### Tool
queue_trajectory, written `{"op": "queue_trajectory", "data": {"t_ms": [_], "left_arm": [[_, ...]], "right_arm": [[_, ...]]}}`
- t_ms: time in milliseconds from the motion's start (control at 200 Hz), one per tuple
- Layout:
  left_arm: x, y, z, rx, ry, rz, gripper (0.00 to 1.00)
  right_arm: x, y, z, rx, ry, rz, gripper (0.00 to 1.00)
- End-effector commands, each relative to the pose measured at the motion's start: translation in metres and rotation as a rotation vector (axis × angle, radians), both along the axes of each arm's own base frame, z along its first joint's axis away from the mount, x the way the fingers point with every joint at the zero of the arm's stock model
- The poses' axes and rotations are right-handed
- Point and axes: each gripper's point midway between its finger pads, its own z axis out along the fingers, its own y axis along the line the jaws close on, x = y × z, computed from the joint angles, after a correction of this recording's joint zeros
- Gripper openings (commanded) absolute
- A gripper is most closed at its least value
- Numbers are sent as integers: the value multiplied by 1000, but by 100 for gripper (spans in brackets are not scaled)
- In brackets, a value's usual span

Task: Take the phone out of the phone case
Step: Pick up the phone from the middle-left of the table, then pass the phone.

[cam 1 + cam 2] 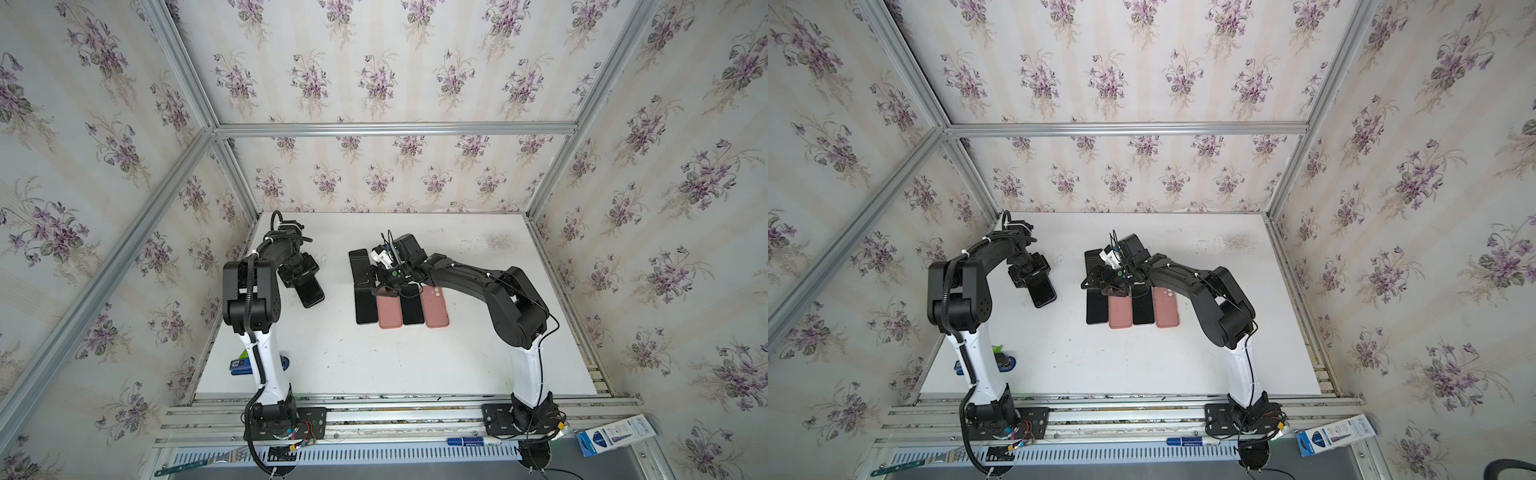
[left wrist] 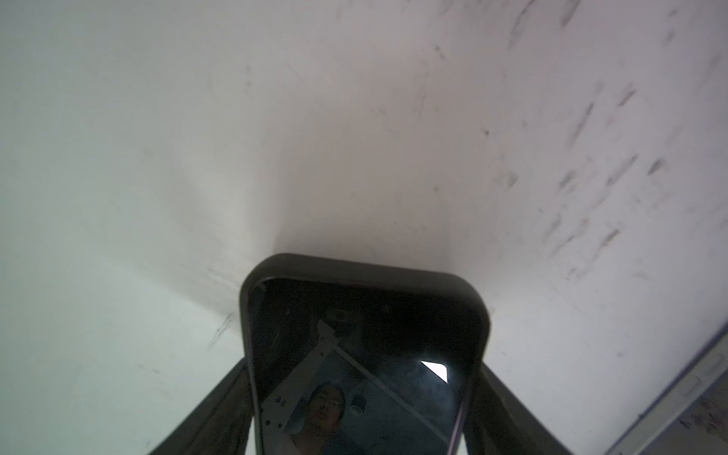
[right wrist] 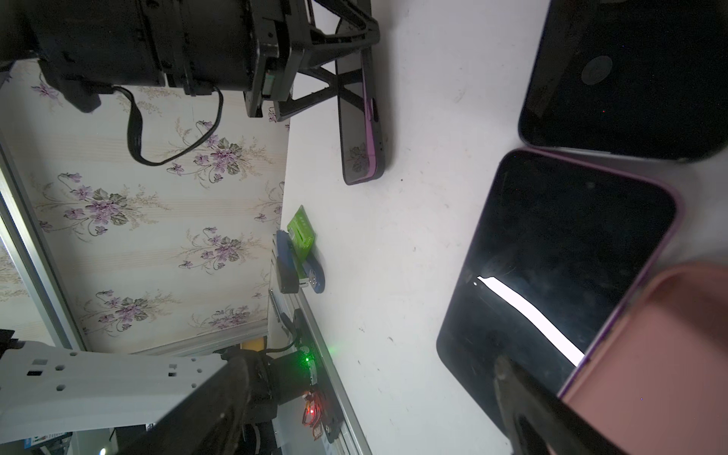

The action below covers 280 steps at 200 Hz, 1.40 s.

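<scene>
The dark-screened phone [image 2: 354, 374] in its matte black case [image 2: 366, 275] is held, screen up, just above the white counter [image 2: 315, 118], with its long sides clamped between the left tool's [image 1: 300, 277] fingers [image 2: 508, 405]. Its long axis runs diagonally, free end toward the near edge and the right arm's side. The right tool [image 1: 380, 289] hangs spread apart over a row of black and pink phones [image 1: 388, 313].

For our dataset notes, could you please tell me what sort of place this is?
Most likely a lab robot cell dressed to look domestic: floral wallpaper mounted within a bare aluminium frame, enclosing a scuffed white table.
</scene>
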Motion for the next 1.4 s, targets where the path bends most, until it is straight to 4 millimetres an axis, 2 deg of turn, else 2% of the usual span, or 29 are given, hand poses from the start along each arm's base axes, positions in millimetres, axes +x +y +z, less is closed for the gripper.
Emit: {"op": "queue_trajectory", "data": {"t_ms": [0, 295, 380, 595, 795, 944, 1174, 1394], "left_arm": [[8, -10, 16, -50, -67, -23, 65], [7, -40, 49, -166, -176, -77, 62], [5, -50, 59, -198, -206, -84, 62], [7, -81, 89, -261, -282, -121, 62], [12, -102, 117, -290, -352, -142, 61], [13, -115, 130, -305, -380, -160, 61], [6, -129, 142, -308, -407, -182, 60], [2, -142, 164, -332, -458, -202, 59]], "right_arm": [[1, 10, 11, 50, -24, 18, 100], [-1, 38, 32, 165, -65, 79, 99], [-2, 47, 34, 179, -72, 104, 96], [-2, 66, 41, 238, -77, 139, 80], [1, 70, 39, 250, -57, 134, 69], [4, 71, 42, 264, -60, 123, 52], [13, 64, 52, 274, -86, 87, 31], [22, 51, 75, 302, -135, 58, 10]]}}
